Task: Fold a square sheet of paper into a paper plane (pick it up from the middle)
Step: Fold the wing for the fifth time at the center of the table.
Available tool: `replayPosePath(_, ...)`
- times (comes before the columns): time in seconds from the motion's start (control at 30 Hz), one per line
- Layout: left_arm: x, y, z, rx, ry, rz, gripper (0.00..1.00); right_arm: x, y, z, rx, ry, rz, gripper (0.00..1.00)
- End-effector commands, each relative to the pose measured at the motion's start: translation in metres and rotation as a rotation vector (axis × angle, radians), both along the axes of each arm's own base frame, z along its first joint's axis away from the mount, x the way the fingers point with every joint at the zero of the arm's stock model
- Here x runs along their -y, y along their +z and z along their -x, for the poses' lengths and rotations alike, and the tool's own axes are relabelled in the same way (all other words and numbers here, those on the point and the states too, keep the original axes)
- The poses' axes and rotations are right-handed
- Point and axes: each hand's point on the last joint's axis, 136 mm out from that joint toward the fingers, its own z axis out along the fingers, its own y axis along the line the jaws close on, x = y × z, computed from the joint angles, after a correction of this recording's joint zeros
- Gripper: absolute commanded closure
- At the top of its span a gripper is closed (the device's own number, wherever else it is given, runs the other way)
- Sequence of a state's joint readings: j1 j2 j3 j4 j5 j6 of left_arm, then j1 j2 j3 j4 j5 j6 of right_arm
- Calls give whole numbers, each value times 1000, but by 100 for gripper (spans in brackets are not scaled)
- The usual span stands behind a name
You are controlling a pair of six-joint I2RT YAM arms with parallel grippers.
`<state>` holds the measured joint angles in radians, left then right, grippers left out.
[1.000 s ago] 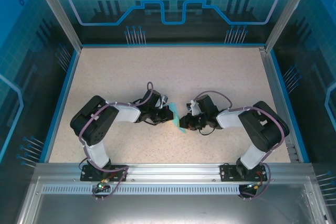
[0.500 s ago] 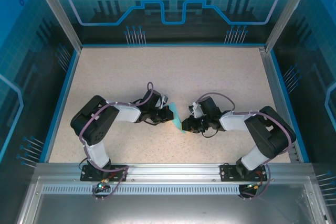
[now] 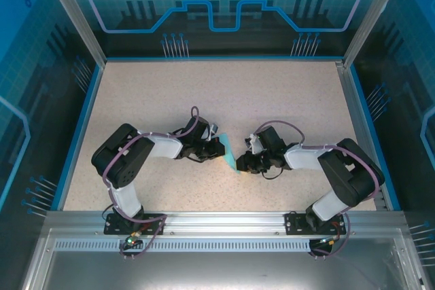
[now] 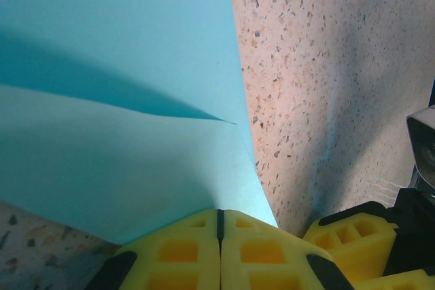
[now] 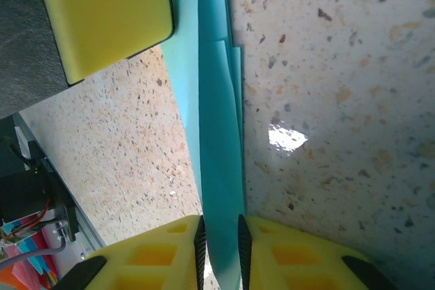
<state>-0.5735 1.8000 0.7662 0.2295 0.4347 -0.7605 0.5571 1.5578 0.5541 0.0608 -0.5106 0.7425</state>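
since a second ago the right arm has swung its elbow out toward 3 o'clock and lies flatter, though the tip of the right gripper (image 3: 239,162) has hardly shifted. the left arm and the left gripper (image 3: 216,147) look just as they were. the paper (image 3: 230,157) has kept its spot, a touch toward 6 o'clock from the middle of the table (image 3: 224,93). it is between the two grippers, the left one at its 9 o'clock side and the right one at its 3 o'clock side.

only the left one is clamped on it. close up, the left gripper's yellow pads (image 4: 180,252) meet, with the paper's edge nipped in the seam. the right gripper's yellow pads (image 5: 146,256) stand a narrow slit apart, and the paper runs loosely through that slit.

from overhead only a pale blue sliver shows between the black fingers, so its folded shape can't be read there. in the left wrist view the paper runs off at 12 and 9 o'clock. one flap lies over another there, with a shadowed crease ending in a point. in the right wrist view several layers are stacked at the edge, how many i can't tell, and they run out at 12 o'clock. another yellow pad (image 5: 102,18) sits at 11 o'clock there, just beside the paper; whether it touches is unclear.
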Motion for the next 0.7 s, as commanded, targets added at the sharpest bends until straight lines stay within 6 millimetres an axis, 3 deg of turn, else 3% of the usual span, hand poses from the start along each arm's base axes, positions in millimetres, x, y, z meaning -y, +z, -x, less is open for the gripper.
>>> replayPosePath(0.0,3,2,3,-3,-10,-9,94,-2,15,-7,58,5,23,77)
replayPosePath(0.4,2,0,3,-7,-6,-12,94,-9,16,-9,85,39,83,77)
replayPosePath(0.67,2,1,3,-5,-7,-12,95,-13,7,-1,56,62,82,85)
